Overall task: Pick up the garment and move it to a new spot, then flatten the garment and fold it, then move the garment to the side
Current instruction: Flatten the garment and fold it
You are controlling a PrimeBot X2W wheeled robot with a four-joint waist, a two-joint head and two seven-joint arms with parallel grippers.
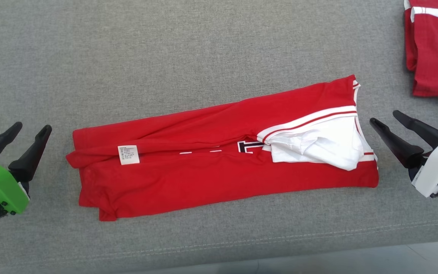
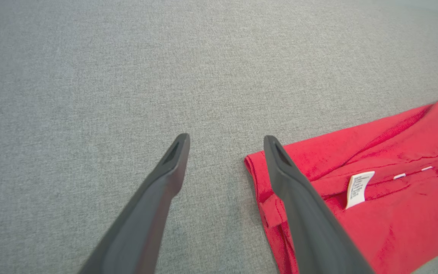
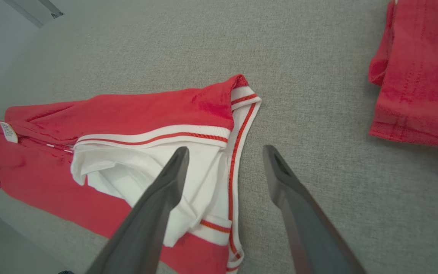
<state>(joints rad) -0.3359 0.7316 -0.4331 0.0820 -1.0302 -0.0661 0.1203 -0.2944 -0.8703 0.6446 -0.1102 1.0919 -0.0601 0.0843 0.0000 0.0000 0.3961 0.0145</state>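
Note:
The garment (image 1: 211, 167) is a red shirt with white sleeves and striped trim, folded lengthwise into a long band across the grey fabric surface (image 1: 165, 57). A white care label (image 1: 128, 155) shows near its left end. My left gripper (image 1: 33, 128) stands open just off the garment's left end, holding nothing. In the left wrist view the left gripper (image 2: 226, 140) has the red hem (image 2: 272, 205) beside its right finger. My right gripper (image 1: 387, 119) is open just off the right end. In the right wrist view the right gripper (image 3: 224, 152) hovers by the white sleeve (image 3: 135, 171) and striped collar.
A second red garment with a white stripe (image 1: 434, 45) lies folded at the far right of the surface, also visible as a red garment (image 3: 420, 72) in the right wrist view. The surface's front edge (image 1: 280, 247) runs along the bottom, with pale floor beyond.

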